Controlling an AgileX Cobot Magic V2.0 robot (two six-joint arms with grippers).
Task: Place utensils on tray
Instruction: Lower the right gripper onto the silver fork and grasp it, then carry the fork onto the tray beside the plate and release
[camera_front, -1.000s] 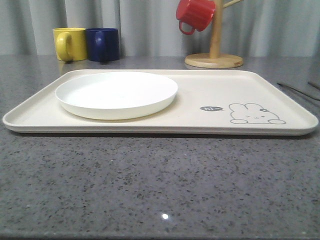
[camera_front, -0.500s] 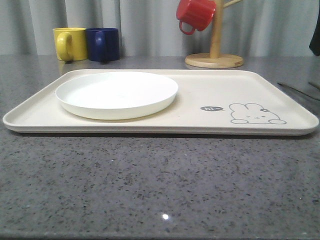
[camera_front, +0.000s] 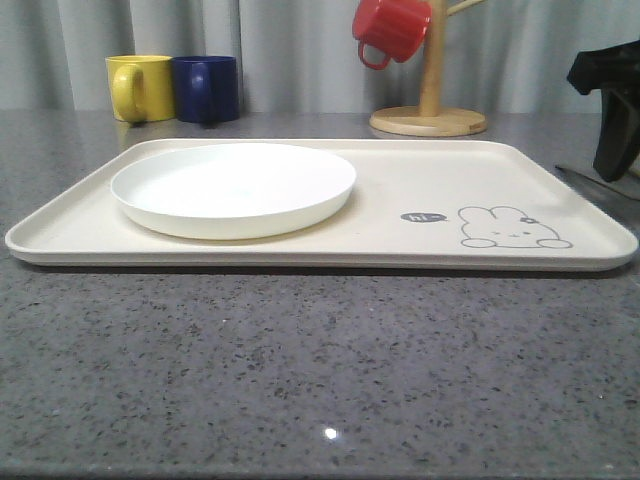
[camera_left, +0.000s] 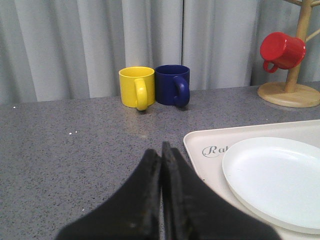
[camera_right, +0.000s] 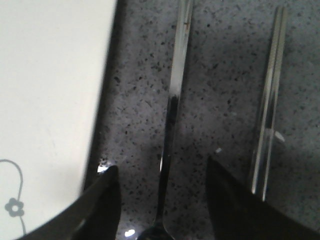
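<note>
No utensil has yet been placed on the tray (camera_front: 400, 170); apart from the white plate (camera_front: 233, 187) resting on its left half and the rabbit drawing (camera_front: 512, 229) printed at its right front corner, its surface is bare, so the whole of the task is judged to remain. The utensils are found on the grey table (camera_front: 300, 370) just beside the tray's right edge; in the right wrist view a slim silver handle (camera_right: 172, 115) is seen lying parallel to the tray rim, apart from it, and the chopsticks (camera_right: 267, 110) are seen lying together farther out. The handle widens at its near end, which may be a spoon bowl or fork head, though this is too cropped to be told. The right gripper (camera_right: 162, 200) is held wide, one finger on each side of that handle, nothing yet clasped; a first pick is judged to be in preparation.

In the front view the right gripper (camera_front: 612, 100) is seen only as a dark shape at the right edge, and the cutlery as thin streaks; the straddle is revealed by the wrist camera alone. In the left wrist view the left gripper (camera_left: 161, 200) is seen pressed together and empty, over bare table beside the tray's left end, with the yellow mug (camera_left: 136, 87) and blue mug (camera_left: 173, 85) beyond; the red mug (camera_front: 391, 28) is hung on the wooden stand (camera_front: 430, 100).
</note>
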